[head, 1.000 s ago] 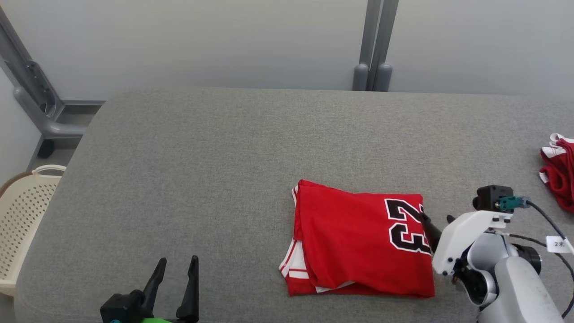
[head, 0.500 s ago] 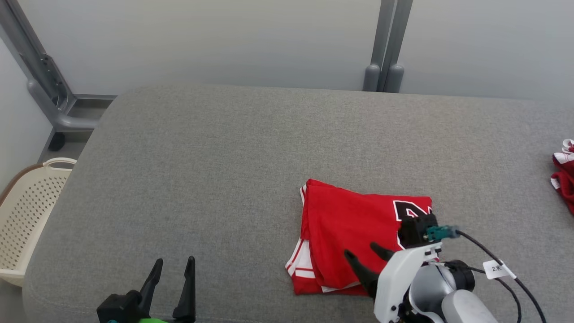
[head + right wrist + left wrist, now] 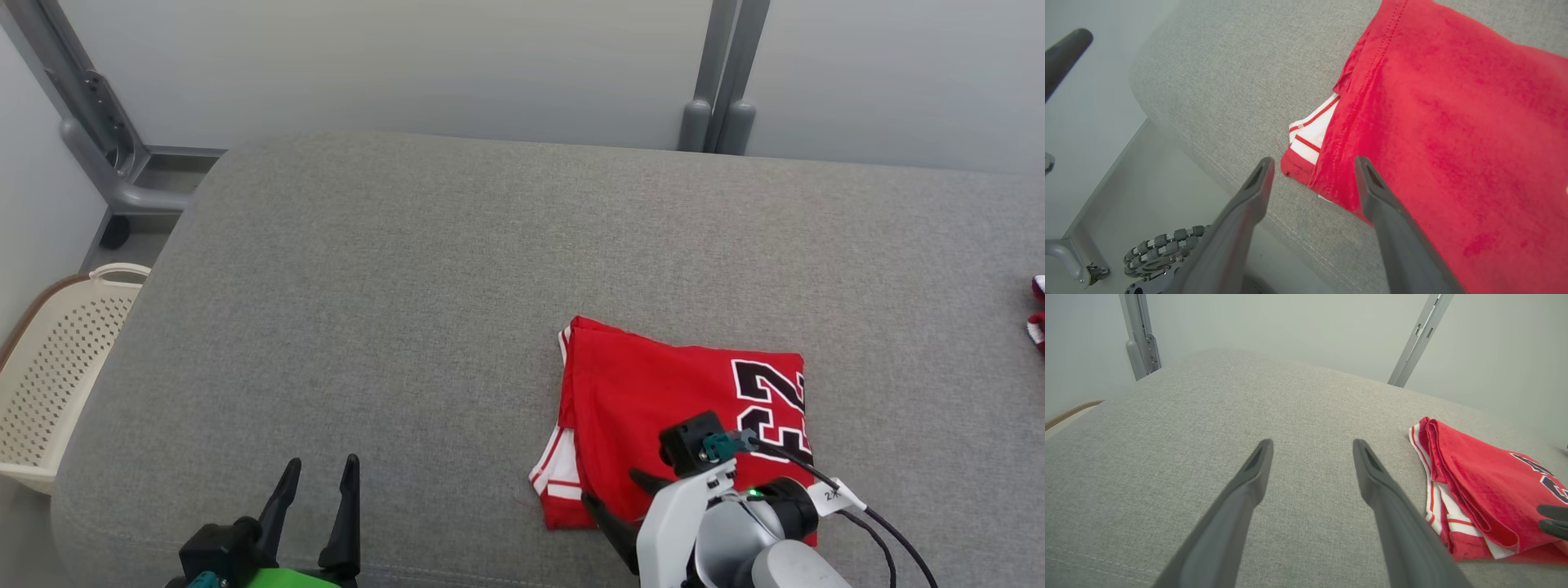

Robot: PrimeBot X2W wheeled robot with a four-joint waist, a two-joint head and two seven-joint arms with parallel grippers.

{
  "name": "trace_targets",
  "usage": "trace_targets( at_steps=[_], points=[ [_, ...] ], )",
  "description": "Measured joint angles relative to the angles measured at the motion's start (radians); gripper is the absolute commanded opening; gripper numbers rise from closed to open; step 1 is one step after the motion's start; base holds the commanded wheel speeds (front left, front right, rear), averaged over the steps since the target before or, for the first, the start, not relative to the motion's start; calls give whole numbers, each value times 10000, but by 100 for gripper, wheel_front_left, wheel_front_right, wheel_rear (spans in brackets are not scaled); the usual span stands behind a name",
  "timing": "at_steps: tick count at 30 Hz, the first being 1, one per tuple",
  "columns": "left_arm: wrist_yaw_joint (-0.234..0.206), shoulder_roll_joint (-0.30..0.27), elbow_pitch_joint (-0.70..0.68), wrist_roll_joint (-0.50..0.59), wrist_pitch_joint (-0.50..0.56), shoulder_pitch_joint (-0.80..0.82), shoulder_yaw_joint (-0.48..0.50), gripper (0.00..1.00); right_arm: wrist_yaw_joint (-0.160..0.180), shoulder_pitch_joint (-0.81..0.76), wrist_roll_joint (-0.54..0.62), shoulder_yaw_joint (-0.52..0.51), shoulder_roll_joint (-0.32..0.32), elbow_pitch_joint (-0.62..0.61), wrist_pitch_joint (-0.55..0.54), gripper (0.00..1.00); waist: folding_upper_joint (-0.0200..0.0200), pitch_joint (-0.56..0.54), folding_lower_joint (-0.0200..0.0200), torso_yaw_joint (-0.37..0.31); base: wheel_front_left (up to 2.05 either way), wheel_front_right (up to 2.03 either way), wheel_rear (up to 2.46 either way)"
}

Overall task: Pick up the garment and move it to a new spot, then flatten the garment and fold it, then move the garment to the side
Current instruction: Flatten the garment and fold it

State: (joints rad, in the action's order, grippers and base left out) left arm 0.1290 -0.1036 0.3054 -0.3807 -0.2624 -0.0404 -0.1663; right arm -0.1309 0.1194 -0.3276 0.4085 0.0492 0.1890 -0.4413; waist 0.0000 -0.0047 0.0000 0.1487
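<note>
**Both jaws released; folded jersey lying near the worktop's front edge**

Jaws of the left gripper [image 3: 323, 465] stood spread apart with nothing between them, above bare cloth at the near-left part of the grey fabric-covered worktop [image 3: 408, 278]. Jaws of the right gripper [image 3: 612, 487] were likewise spread and grasped nothing.

The red folded jersey with white trim and a black-and-white number [image 3: 653, 392] lay flat on the worktop, right of centre and close to the front edge. Its white striped hem showed at the near-left corner of the fold.

In the right wrist view, one finger of the right gripper [image 3: 1314, 161] lay over the red cloth [image 3: 1453, 122] and the other over grey fabric just beside that corner. Contact with the cloth could not be determined.

In the left wrist view, the left gripper [image 3: 1312, 445] pointed across open worktop, with the jersey [image 3: 1474, 477] well apart to one side.

A cream perforated plastic basket [image 3: 49, 384] stood beyond the left edge. A bunched red-and-white cloth [image 3: 1037, 322] lay at the right edge.
</note>
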Motion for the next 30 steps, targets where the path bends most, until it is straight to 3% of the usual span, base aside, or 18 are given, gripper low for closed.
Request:
trace_targets(
  at_steps=[9,10,12,16,18,20,30],
  points=[
    [0,59,29,-27,0,130,-50,100,0,338,314,36,2,633,113,100,0,199,0,270,0,0,0],
    [0,65,36,-29,0,130,-48,100,0,354,314,56,0,677,113,87,0,219,0,298,0,0,0],
    [0,77,42,-29,0,131,-65,100,0,379,364,81,0,784,75,42,0,261,0,351,0,0,0],
    [0,113,61,-31,0,154,-86,100,0,459,495,25,2,918,42,14,0,324,0,451,0,0,0],
    [0,123,67,-31,0,156,-77,100,0,466,506,12,2,980,23,12,0,344,0,483,0,0,0],
    [0,127,79,-31,0,160,-77,100,0,487,522,2,2,1018,13,0,0,355,0,505,0,0,0],
    [0,140,115,-42,-2,195,-75,100,0,517,445,109,4,1106,-42,0,0,371,0,520,0,0,0]
  ],
)
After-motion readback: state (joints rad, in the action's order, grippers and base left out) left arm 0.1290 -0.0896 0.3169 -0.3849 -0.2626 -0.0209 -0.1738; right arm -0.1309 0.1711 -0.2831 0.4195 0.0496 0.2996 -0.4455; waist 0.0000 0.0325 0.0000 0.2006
